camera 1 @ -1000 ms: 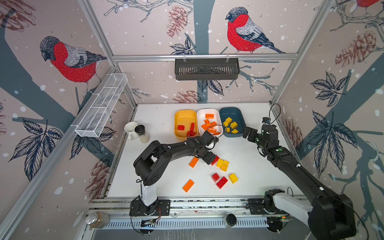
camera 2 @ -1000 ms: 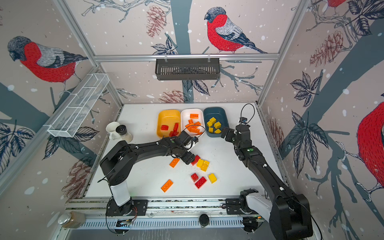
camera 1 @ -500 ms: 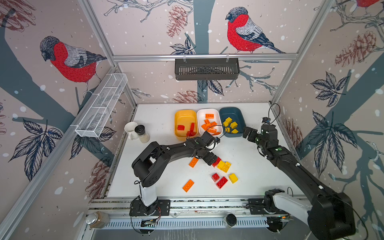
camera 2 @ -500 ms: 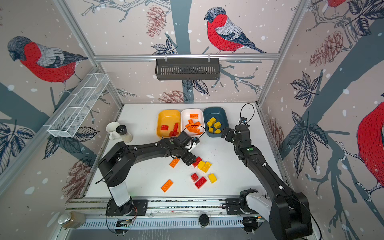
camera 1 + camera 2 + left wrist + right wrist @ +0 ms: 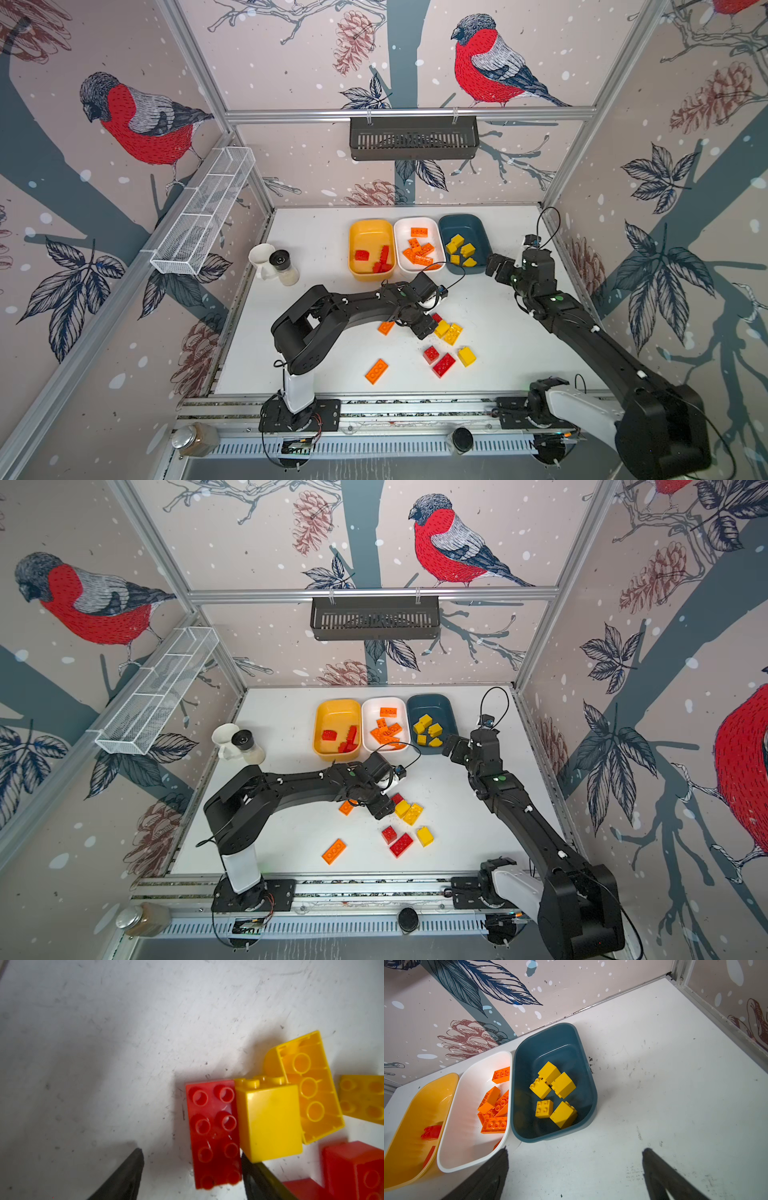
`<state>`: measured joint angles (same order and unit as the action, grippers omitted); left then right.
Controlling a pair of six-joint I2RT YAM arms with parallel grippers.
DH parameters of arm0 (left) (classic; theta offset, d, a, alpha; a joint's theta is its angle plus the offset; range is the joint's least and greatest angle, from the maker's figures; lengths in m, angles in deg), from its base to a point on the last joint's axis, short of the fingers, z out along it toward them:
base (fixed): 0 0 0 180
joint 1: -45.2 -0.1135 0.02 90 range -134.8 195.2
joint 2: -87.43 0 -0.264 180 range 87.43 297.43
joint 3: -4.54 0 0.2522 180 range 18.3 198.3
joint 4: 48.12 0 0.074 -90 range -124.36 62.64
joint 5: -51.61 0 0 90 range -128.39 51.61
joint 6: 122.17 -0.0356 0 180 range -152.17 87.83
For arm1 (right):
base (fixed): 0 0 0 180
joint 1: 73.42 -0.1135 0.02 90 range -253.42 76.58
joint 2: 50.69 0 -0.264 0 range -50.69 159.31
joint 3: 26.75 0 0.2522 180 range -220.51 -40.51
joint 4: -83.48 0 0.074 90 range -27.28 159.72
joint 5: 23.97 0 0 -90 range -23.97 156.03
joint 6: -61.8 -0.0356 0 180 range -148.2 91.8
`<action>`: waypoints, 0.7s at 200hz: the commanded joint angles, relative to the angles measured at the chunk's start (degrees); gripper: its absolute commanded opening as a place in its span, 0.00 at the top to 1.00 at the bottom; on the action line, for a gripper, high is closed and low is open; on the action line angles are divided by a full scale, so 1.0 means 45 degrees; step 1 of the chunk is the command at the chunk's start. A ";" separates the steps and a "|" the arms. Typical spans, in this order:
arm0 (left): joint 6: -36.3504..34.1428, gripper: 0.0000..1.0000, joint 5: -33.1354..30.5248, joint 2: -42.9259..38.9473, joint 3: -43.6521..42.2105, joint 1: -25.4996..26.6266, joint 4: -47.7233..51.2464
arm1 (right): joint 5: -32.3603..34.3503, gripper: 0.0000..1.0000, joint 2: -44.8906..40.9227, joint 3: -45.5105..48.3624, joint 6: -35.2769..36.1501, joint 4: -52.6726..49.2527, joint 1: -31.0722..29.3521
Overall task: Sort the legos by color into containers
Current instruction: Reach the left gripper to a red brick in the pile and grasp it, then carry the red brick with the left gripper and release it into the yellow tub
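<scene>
- 12 o'clock: yellow tub, white tub, teal tub.
- Surface, 6 o'clock: three red legos, three yellow legos, two orange legos.
- Left wrist view only: left pincer released astride red plate.
- Right pincer released; wrist view: five yellow bricks, teal tub.

White wire basket on left wall; black slotted basket on back rail; white cup just beside black-capped shaker.

At the back of the white tabletop, three rounded plastic tubs are lined up: yellow-orange tub at the left, white tub in the middle, dark teal tub at the right. A flat orange studded brick is laid well in front.
</scene>
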<state>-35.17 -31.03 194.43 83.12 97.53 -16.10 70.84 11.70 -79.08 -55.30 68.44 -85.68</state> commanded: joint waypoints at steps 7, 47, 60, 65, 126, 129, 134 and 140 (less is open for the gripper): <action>-0.0074 0.32 -0.0559 0.0390 0.0357 0.0010 -0.0126 | 0.0122 0.00 0.0008 -0.0056 -0.0120 0.0010 -0.0016; 0.0057 0.51 -0.0033 0.0508 0.0374 -0.0009 -0.0574 | -0.0875 0.00 0.0135 0.0082 0.0537 0.0095 -0.0342; 0.0154 0.58 0.0058 0.0319 0.0142 -0.0114 -0.0783 | -0.0781 0.01 0.0119 0.0171 0.0790 -0.0020 -0.0655; 0.0213 0.59 0.0107 0.0226 0.0032 -0.0176 -0.0855 | -0.0723 0.00 0.0105 0.0205 0.0852 -0.0090 -0.0756; 0.1472 0.69 0.0700 -0.1831 -0.0760 -0.1689 -0.1818 | -0.0229 0.00 0.0682 0.0294 0.0646 -0.0940 -0.2805; 0.1586 0.69 0.0652 -0.1982 -0.0826 -0.1777 -0.1915 | -0.0221 0.01 0.0739 0.0290 0.0603 -0.1011 -0.2973; 0.1785 0.69 0.0535 -0.2244 -0.0911 -0.1983 -0.2097 | -0.0209 0.00 0.0851 0.0289 0.0536 -0.1081 -0.3219; 0.2030 0.69 0.0438 -0.2560 -0.1020 -0.2215 -0.2284 | -0.0203 0.00 0.0994 0.0270 0.0427 -0.1216 -0.3554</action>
<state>-30.49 -28.96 186.96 79.86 90.43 -21.78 68.57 14.63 -77.76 -52.10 65.30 -97.94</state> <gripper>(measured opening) 0.353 0.994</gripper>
